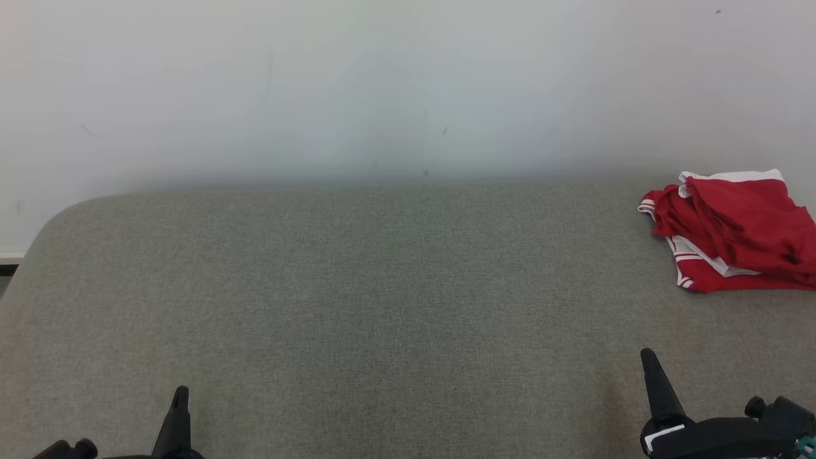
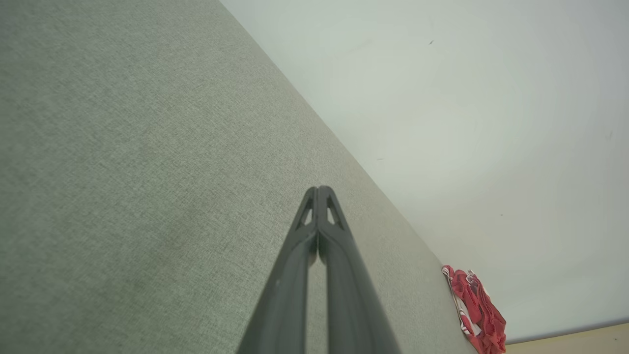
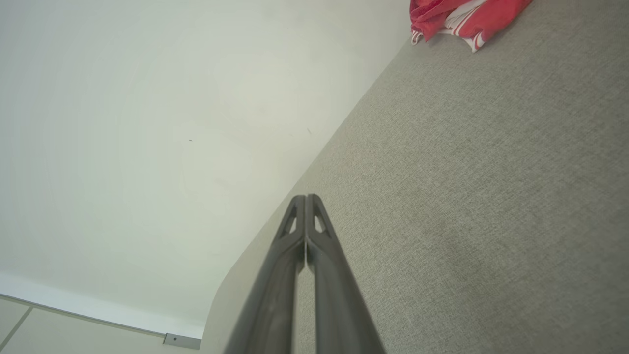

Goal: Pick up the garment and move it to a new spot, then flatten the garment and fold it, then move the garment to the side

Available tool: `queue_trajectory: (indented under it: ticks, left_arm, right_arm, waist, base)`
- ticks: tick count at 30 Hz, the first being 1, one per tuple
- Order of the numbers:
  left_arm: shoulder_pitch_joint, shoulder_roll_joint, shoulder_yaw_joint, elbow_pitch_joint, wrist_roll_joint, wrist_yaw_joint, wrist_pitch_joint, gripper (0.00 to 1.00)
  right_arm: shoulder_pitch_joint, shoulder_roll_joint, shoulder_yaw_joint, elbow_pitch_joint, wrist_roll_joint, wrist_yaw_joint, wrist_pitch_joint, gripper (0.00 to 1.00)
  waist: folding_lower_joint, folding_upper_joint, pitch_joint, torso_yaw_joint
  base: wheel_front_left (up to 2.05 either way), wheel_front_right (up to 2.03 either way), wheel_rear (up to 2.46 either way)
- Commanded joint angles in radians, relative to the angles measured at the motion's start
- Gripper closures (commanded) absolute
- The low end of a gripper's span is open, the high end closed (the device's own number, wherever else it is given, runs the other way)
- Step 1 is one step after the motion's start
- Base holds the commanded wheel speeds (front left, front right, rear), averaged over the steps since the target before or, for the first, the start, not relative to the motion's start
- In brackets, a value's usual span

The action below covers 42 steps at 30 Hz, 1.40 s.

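Note:
A red garment with white striped trim (image 1: 733, 229) lies folded in a loose bundle at the far right of the grey fabric surface (image 1: 382, 299), near the wall. The left wrist view shows that garment (image 2: 479, 309) far off at the lower right; the right wrist view has the garment (image 3: 462, 17) at its top edge. My left gripper (image 1: 180, 396) sits low at the near left, fingers pressed together and empty (image 2: 318, 191). My right gripper (image 1: 648, 357) rests at the near right, well short of the garment, also shut with nothing held (image 3: 305, 198).
A pale wall (image 1: 408, 89) rises directly behind the surface. The surface's far left corner (image 1: 70, 210) is rounded, with floor and a baseboard (image 1: 9, 258) beyond it. Bare grey fabric spreads across the middle and left.

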Motion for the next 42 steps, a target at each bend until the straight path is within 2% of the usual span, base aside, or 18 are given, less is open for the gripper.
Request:
queue_trajectory:
  ticks: [1,24,42]
  left_arm:
    - [-0.027,0.000,0.009,-0.004,-0.022,-0.005,0.004,1.00]
    - [-0.066,-0.038,0.051,0.035,-0.254,-0.052,0.047,1.00]
    - [-0.091,-0.062,0.077,0.058,-0.393,-0.080,0.072,1.00]
  right_arm:
    - [-0.021,-0.001,0.000,-0.005,0.029,0.000,0.005,1.00]
    - [-0.062,-0.001,0.000,0.034,0.288,0.001,0.028,1.00]
    - [-0.087,-0.001,0.000,0.057,0.442,0.001,0.042,1.00]
  waist:
    - [-0.0001,0.0000,0.001,0.000]
    - [-0.0001,0.0000,0.019,-0.008]
    - [-0.0001,0.0000,0.032,-0.014]
  base:
    - [0.00,0.00,0.00]
    - [0.00,0.00,0.00]
    - [0.00,0.00,0.00]
